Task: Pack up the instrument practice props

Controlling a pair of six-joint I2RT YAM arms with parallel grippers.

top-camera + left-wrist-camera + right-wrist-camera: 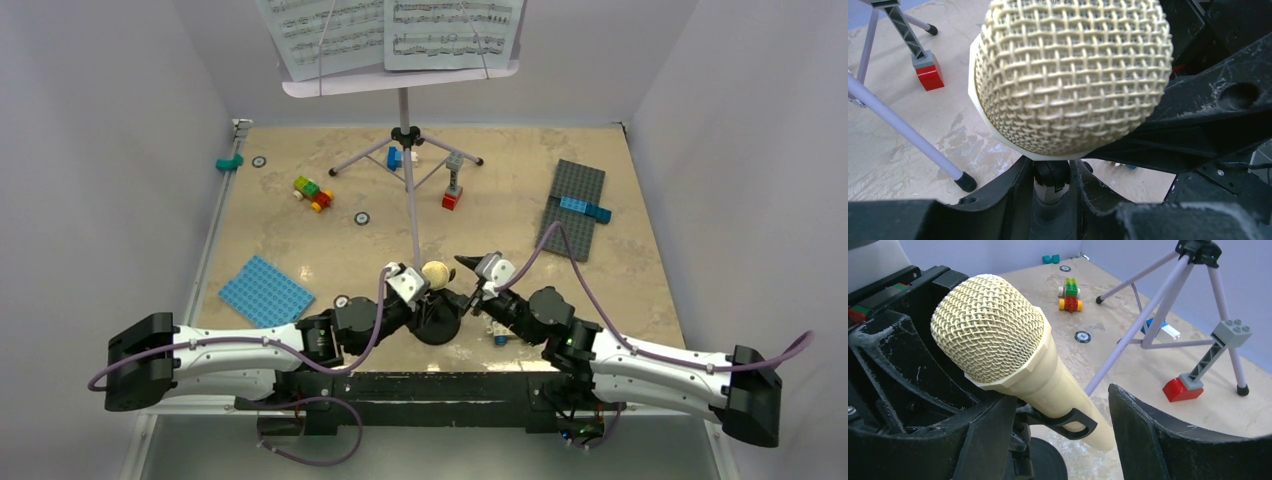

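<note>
The cream-yellow toy microphone (pixel 434 272) (pixel 1070 75) (pixel 993 340) sits tilted in the black clip (pixel 1068 420) of the round-base mic stand (pixel 437 322) (pixel 1045 460) at the table's near edge. My left gripper (pixel 430 298) (pixel 1050 190) is shut on the stand's stem just under the mesh head. From the right, my right gripper (pixel 462 285) (pixel 1060 395) straddles the microphone's handle, open, with a gap on its right side. The lilac music stand (pixel 400 80) (pixel 1168 305) stands at the back with white sheet-music pages (pixel 390 30) on it.
A blue baseplate (pixel 265 290) lies near left and a grey baseplate (pixel 572 205) at the right. Coloured bricks (pixel 313 193) and a red-and-grey brick tower (pixel 453 185) (pixel 1198 370) sit around the tripod legs (pixel 903 130). Walls close in three sides.
</note>
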